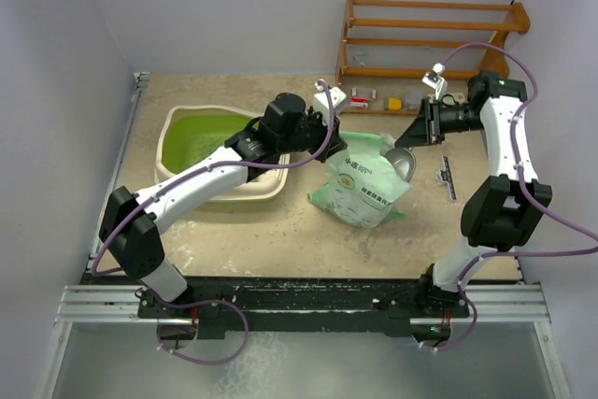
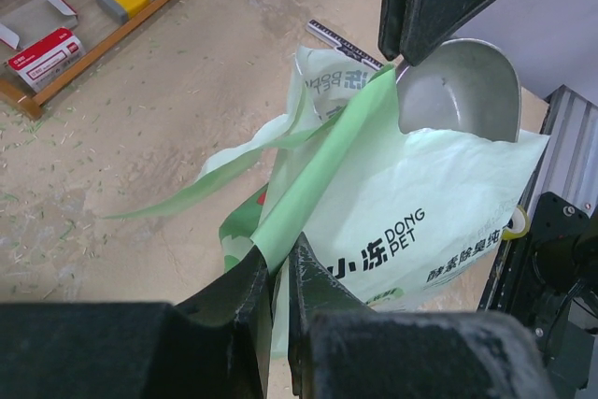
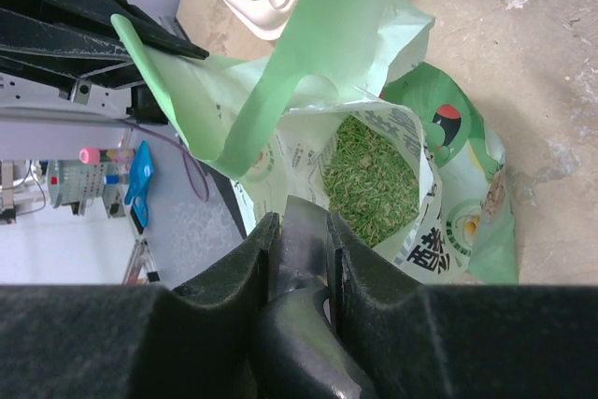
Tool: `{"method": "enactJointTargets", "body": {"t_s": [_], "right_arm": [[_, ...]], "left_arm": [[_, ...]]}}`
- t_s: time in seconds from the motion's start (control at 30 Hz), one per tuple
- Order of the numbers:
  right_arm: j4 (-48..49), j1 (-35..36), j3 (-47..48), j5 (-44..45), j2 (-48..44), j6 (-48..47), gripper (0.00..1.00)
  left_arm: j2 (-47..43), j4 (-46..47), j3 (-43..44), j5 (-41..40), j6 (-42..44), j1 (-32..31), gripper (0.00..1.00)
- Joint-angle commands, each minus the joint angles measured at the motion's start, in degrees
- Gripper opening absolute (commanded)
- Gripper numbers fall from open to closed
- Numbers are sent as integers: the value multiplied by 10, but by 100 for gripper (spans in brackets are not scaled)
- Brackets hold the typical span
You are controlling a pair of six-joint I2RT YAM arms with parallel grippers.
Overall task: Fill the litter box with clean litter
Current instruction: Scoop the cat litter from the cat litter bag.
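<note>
- The table (image 1: 280,240) carries everything. The work sits in its middle, within reach of both arms.
- The litter box (image 1: 196,137) lies on the left half, well clear of the right arm and just beside the bag. That short gap looks meant to keep each scoop's trip brief. Its lime-green inside shows no heap of pellets that I can make out, so I judge the filling barely begun.
- The left arm (image 1: 201,179) reaches forward and to the right, its forearm crossing above the box from its near left side to its right edge, its wrist ending at the bag's top.
- The right arm (image 1: 505,147) stands tall at the right, elbow high, forearm folded back to the left so the wrist points at the bag's mouth.
- The bag (image 1: 364,189), pale green and printed, sits between the two wrists and leans a little.
- The left gripper (image 2: 278,263) is pinched tight on a flap of the bag's torn top edge. This seems to serve to pull the mouth wide and steady the bag.
- The right gripper (image 3: 301,217) is clamped partway shut around the handle of a metal scoop (image 2: 462,91).
- The scoop's bowl hangs at the bag's opening, its rim against the plastic. In the left wrist view the bowl shows empty.
- The litter (image 3: 360,175), fine green pellets, lies inside the open bag, below the right wrist.
</note>
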Motion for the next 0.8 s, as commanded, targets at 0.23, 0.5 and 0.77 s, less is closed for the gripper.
{"method": "enactJointTargets", "body": {"t_s": [0.23,0.5,0.77], "right_arm": [[0,-37,-4,-80,6,48,0],[66,-48,-4,-93,18,96,0],[102,-70,29,-101,25,143,0]], "left_arm": [[-56,62,-4,-19,-3,0,6],[-79,65,-18,-27,-10,-1,6],[-91,74,-26,-34,-14,-1,6]]}}
